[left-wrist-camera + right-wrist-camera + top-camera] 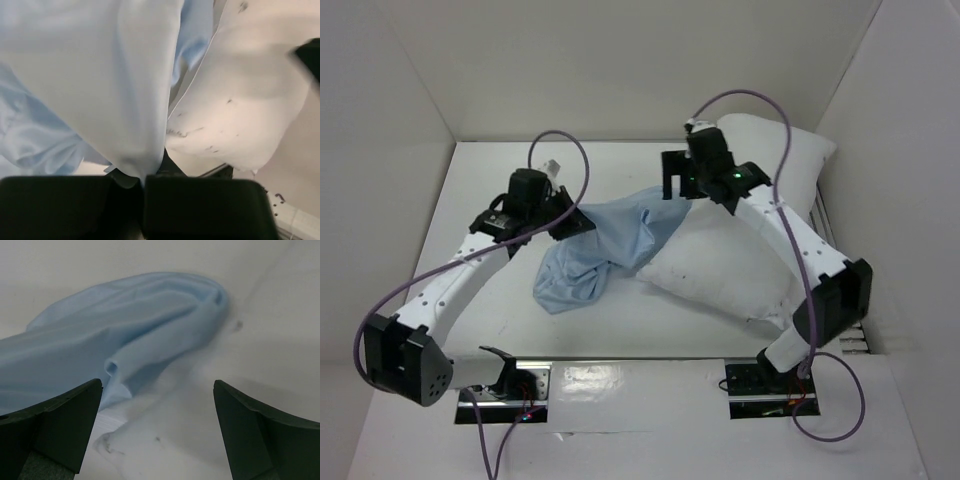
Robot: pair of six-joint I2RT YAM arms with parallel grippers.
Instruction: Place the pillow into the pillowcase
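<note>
Pillowcase (100, 75) in closed left pincer (144, 182)

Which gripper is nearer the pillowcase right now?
Left. The left gripper is clamped on a fold of the pillowcase, at its left side. The right gripper hangs open above its other end, by the pillow, gripping nothing.

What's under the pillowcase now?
The pillowcase drapes its right end over the left edge of the pillow; its lower part lies on the table. The left gripper pinches a fold. Its inside and the covered edge are hidden.
</note>
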